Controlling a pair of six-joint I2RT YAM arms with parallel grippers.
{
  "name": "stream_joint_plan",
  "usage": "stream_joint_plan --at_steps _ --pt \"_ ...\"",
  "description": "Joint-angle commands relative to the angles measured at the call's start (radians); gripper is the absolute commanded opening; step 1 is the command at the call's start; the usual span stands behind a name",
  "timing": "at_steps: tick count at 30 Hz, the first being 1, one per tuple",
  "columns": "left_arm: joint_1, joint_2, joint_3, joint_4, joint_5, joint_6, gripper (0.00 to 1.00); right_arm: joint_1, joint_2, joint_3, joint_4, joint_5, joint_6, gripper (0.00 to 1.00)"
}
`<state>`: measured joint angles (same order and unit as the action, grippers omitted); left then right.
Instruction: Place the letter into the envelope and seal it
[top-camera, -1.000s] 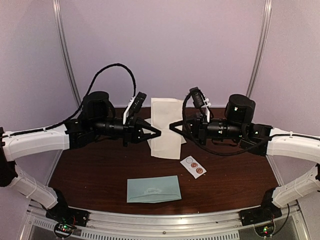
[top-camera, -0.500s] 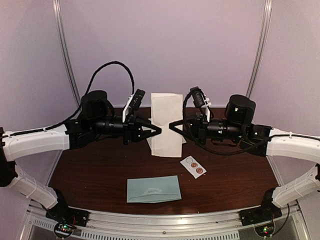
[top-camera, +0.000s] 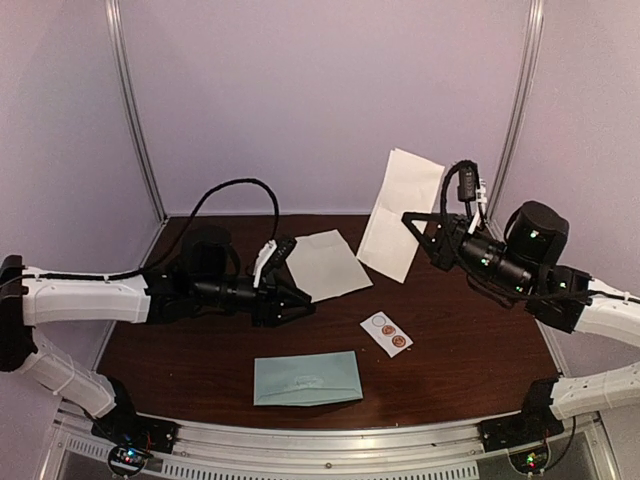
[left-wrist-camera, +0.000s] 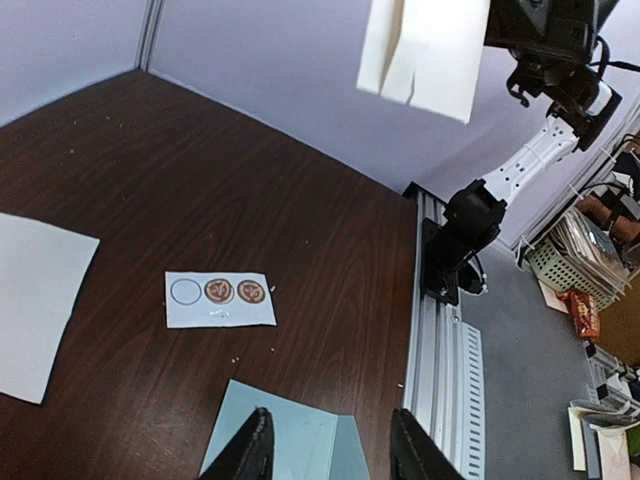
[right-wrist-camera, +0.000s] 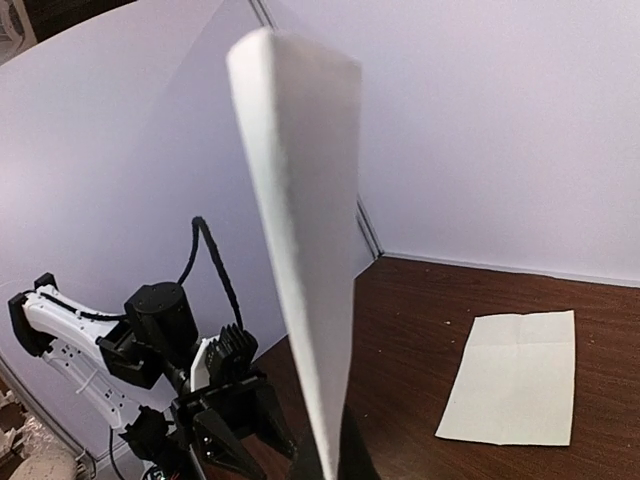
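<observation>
Fingers on the left side are parted with a clear gap and nothing in it, you can look straight down between them at the table. That left gripper hangs well above the brown table, pointing toward the middle, not touching anything as far as I can see.

Over on the right gripper the tips are pinched tight on a folded paper, held up in the air well clear of the table, tilted and hanging with its lower edge free. From the right wrist camera you see it edge-on, a thin white blade rising out of the clamp. From the left wrist view the lower edge shows a split where the folded layers part a bit.

A second loose sheet lies flat on the table near the back, just beyond the left gripper's tips, with crease lines across it.

As for the envelope, it's lying flat near the front edge, about centered between the two arms, faint whitish print on top. Nobody's touching it. In the left wrist view it sits right under the open fingers. Can't tell how the flap stands.

Just beyond its right corner, close but apart, lies a small white sticker strip: one blank ring and two brown rounds.
</observation>
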<state>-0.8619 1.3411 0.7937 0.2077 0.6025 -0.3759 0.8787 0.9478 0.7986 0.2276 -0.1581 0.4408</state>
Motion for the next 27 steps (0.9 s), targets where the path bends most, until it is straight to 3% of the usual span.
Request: stream_joint_plan --at_steps 1,17,27 --pt "-0.042 0.081 -0.011 0.073 -0.037 -0.071 0.37 -0.006 -0.027 -0.027 -0.086 0.220 0.030 0.00" --pt "-0.130 0.501 0.168 0.066 0.001 -0.113 0.24 -0.006 -0.021 -0.045 -0.103 0.236 0.039 0.00" --pt "-0.143 0.643 0.277 -0.007 -0.013 -0.067 0.24 -0.007 -0.020 -0.045 -0.116 0.253 0.029 0.00"
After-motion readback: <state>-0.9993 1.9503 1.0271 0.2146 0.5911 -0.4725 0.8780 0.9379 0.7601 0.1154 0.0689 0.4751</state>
